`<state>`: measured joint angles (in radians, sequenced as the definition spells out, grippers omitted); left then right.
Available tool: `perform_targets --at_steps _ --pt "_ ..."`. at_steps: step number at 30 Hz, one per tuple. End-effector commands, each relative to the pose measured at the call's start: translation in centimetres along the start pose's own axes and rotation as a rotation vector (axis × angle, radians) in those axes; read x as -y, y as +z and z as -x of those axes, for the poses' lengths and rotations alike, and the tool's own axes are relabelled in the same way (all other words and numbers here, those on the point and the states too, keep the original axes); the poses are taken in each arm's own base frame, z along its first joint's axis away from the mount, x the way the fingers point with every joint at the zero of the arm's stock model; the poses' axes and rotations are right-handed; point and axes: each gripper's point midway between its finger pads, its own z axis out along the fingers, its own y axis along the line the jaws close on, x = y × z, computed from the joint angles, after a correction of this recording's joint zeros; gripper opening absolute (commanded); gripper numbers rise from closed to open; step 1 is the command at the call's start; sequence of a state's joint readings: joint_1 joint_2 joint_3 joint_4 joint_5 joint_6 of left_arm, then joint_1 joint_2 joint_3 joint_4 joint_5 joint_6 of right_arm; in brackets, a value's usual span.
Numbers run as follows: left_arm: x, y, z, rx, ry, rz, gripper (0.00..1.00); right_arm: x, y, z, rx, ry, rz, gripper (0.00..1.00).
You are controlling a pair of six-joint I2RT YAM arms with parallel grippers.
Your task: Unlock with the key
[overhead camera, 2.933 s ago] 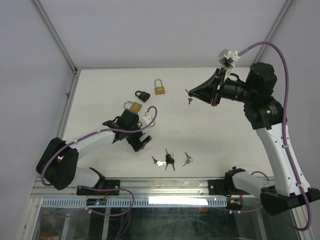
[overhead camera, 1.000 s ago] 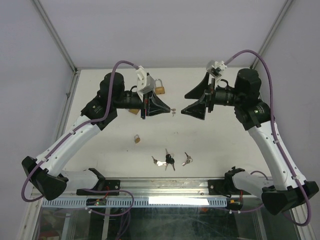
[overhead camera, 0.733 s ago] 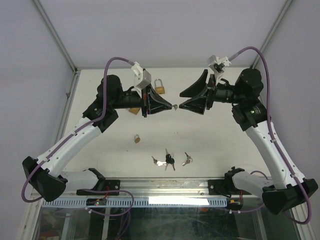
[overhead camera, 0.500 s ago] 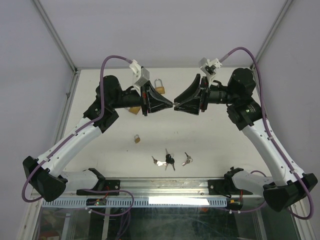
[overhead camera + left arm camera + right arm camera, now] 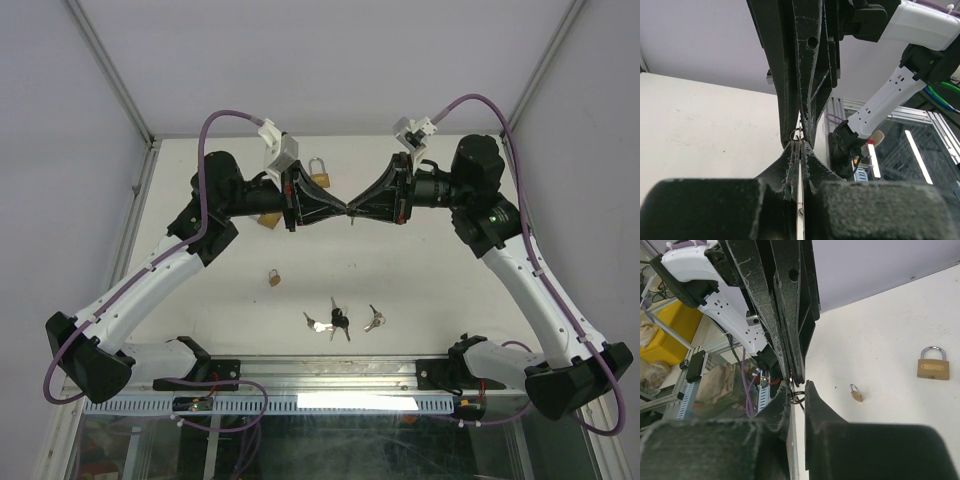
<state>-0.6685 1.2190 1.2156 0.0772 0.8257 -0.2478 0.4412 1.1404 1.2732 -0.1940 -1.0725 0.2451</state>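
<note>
High over the table my two grippers meet tip to tip. The left gripper (image 5: 342, 209) (image 5: 799, 146) is shut on a thin silver key (image 5: 800, 200), whose blade sticks out past its fingers, with the wire ring (image 5: 797, 134) at their tips. My right gripper (image 5: 354, 211) (image 5: 798, 388) has closed from the opposite side on the same key's ring (image 5: 799, 398), a narrow gap left between its fingers. A brass padlock (image 5: 319, 176) (image 5: 932, 368) lies far back on the table. A small brass padlock (image 5: 273, 278) (image 5: 856, 393) lies nearer the front.
A third brass padlock (image 5: 267, 220) is partly hidden under the left arm. Two bunches of spare keys (image 5: 335, 320) (image 5: 374, 320) lie near the table's front edge. Metal frame rails (image 5: 140, 190) border the table on the left and front.
The right gripper has moved left to the left gripper's tips and closed from wide open onto the key ring. The left gripper rose high above the table and closed from wide open onto the key.
</note>
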Motion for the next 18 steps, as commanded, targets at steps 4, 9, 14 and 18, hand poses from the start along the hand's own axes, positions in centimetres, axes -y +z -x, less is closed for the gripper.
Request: perform_targets --at_steps 4,9,14,18 --pt "0.76 0.19 1.35 0.042 0.026 -0.019 0.00 -1.69 -0.36 2.44 0.048 -0.093 0.020 0.00" --pt "0.70 0.10 1.04 0.041 0.013 -0.013 0.00 -2.23 -0.53 2.73 0.056 -0.112 0.031 0.00" --pt "0.71 -0.01 1.06 0.046 0.020 -0.008 0.00 -1.98 -0.67 2.54 0.050 -0.093 0.034 0.00" --pt "0.55 -0.09 1.02 0.046 0.036 0.001 0.00 -1.82 -0.95 3.18 0.050 -0.041 0.052 0.30"
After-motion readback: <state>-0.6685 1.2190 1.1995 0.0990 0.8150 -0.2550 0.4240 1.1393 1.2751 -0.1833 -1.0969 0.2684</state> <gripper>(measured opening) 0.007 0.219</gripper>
